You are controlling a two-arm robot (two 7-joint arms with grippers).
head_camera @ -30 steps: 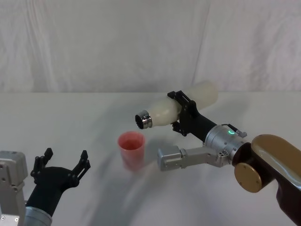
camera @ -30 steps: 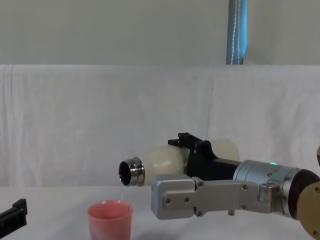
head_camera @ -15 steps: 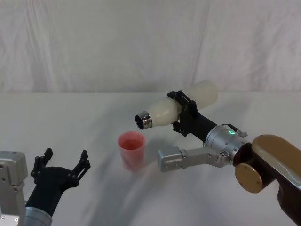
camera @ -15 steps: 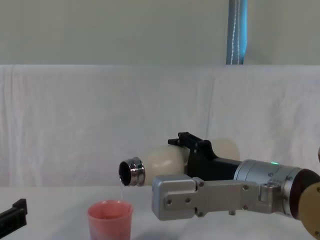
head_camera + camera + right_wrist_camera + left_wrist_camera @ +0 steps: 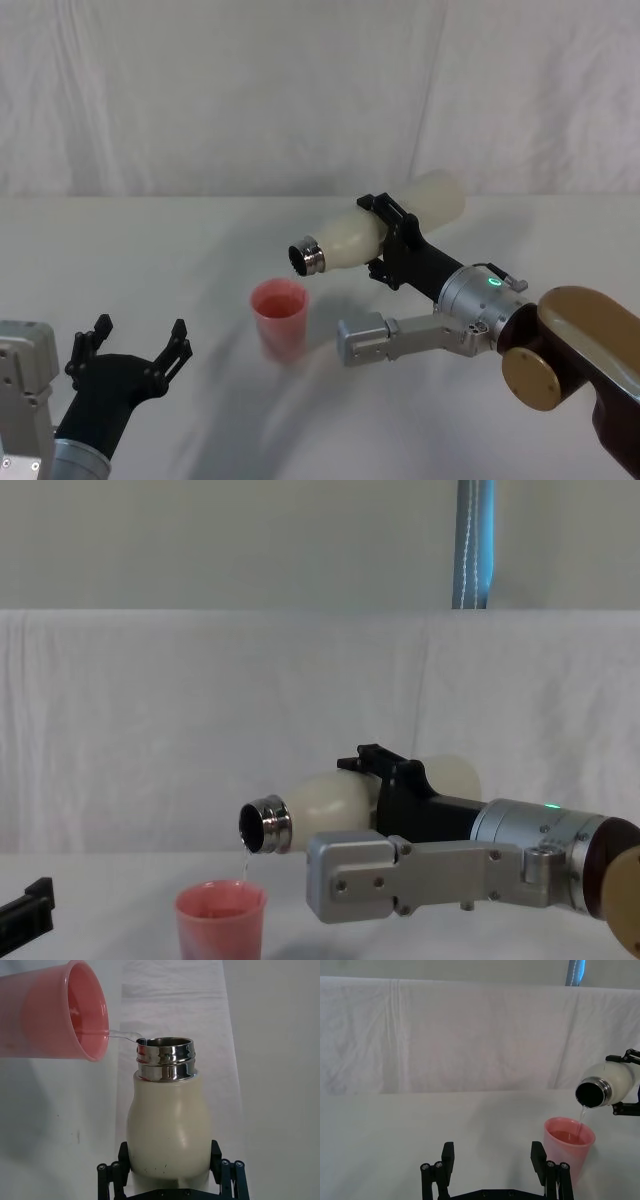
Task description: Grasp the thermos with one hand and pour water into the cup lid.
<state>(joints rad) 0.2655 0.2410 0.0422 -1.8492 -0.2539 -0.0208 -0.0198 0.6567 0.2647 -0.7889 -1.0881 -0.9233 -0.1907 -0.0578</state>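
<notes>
Above the cup lid (image 5: 221, 920), the tipped thermos (image 5: 330, 805) trickles what looks like water.

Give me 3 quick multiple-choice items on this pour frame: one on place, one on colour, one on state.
1. Where is the thermos mouth relative to the cup lid?
A. Above its rim
B. Inside the cup
C. Resting on the table beside it

2. What colour is the cup lid?
A. Blue
B. Pink
C. Silver

3. What is the left gripper doing?
A. Holding the cup
B. Holding the thermos
C. Open, holding nothing

Answers:
1 A, the chest view shows the tilted neck over the rim, with a thin stream falling in.
2 B, it is pink in every view.
3 C, its fingers are spread near the table's front, while the right gripper clamps the thermos.
</notes>
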